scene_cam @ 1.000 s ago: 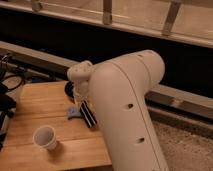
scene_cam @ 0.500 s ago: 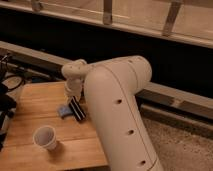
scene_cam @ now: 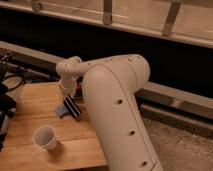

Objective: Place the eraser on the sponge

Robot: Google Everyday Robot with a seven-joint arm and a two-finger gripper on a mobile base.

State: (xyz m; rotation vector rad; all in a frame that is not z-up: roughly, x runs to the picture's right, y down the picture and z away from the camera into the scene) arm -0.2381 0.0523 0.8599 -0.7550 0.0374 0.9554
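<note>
My gripper (scene_cam: 71, 100) hangs at the end of the big white arm (scene_cam: 115, 100), over the middle of the wooden table (scene_cam: 35, 105). It is half open and still opening at the eraser (scene_cam: 74, 108), a dark block with pale stripes, tilted. Just under and left of the eraser is a small blue-grey piece that moves along with the gripper, partly covered by the eraser. The eraser's lower end is at or just above the blue-grey piece; I cannot tell whether they touch.
A white paper cup (scene_cam: 45, 137) stands upright near the table's front left. Dark cables and gear (scene_cam: 7, 95) sit off the left edge. A black wall and a grey ledge (scene_cam: 170, 97) run behind the table, with speckled floor (scene_cam: 185, 150) to the right.
The gripper with the eraser has moved left across the table and the blue-grey piece has moved left along with it. The cup has stayed where it was.
</note>
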